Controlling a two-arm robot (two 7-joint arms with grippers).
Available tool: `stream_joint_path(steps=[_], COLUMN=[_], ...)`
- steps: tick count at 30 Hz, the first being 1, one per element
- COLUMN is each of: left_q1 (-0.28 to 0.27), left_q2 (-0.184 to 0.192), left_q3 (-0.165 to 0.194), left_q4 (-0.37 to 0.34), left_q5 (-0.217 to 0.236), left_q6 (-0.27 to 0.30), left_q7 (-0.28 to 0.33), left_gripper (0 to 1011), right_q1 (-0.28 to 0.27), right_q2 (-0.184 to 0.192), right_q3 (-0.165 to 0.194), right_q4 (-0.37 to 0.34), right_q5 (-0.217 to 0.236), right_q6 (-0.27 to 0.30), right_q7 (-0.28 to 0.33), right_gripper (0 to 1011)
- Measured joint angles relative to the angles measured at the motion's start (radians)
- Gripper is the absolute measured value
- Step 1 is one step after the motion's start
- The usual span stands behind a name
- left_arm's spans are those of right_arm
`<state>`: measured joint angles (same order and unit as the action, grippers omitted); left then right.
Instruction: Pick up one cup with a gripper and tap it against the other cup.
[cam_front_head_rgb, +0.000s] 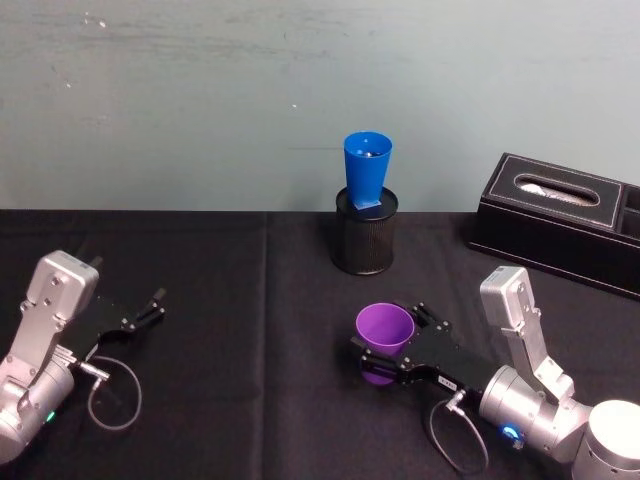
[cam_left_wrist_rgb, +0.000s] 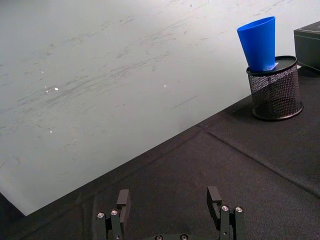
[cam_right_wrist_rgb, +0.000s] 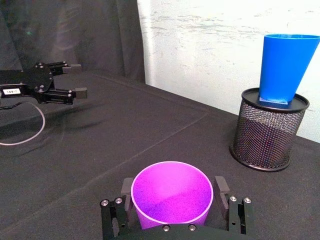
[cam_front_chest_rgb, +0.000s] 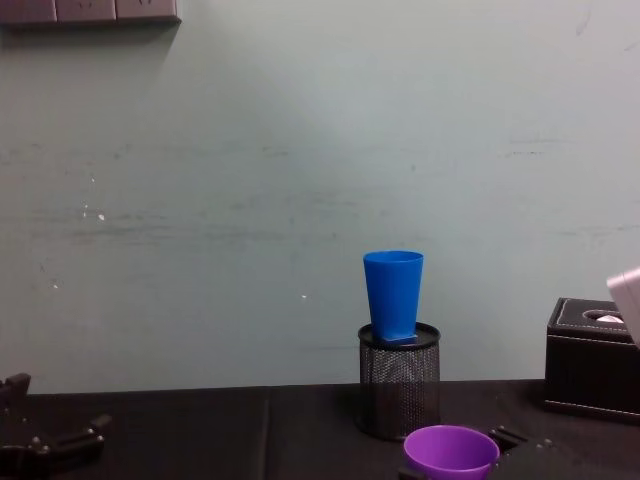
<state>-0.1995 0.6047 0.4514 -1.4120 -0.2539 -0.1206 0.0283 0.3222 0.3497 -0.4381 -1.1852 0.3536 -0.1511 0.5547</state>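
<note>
Tabletop (cam_front_head_rgb: 250, 300), purple cup (cam_front_head_rgb: 384, 328) (between right gripper's open fingers)

The right arm (cam_front_head_rgb: 525, 395) is reaching in from four o'clock, its right gripper (cam_front_head_rgb: 392, 334) pointing toward ten o'clock and its fingers open on both sides of a purple cup (cam_front_head_rgb: 383, 326). The left arm (cam_front_head_rgb: 40, 345) is sitting low at eight o'clock, the left gripper (cam_front_head_rgb: 152, 305) aiming toward two o'clock with fingers spread apart.

Two cups (cam_front_head_rgb: 367, 165) (cam_front_head_rgb: 384, 330), one holder (cam_front_head_rgb: 364, 245), one box (cam_front_head_rgb: 555, 215)
</note>
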Motion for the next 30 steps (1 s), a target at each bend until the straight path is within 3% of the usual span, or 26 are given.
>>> stream_joint_path(steps=[30], left_q1=[0.000], left_q2=[0.000], left_q3=[0.000], left_q4=[0.000], left_q5=[0.000], left_q6=[0.000], left_q7=[0.000], left_gripper=[1005], right_q1=[-0.001], right_q2=[0.002], right_q3=[-0.001], right_q4=[-0.002], right_q5=[0.002], right_q6=[0.000], right_q7=[-0.001], right_gripper=[1000])
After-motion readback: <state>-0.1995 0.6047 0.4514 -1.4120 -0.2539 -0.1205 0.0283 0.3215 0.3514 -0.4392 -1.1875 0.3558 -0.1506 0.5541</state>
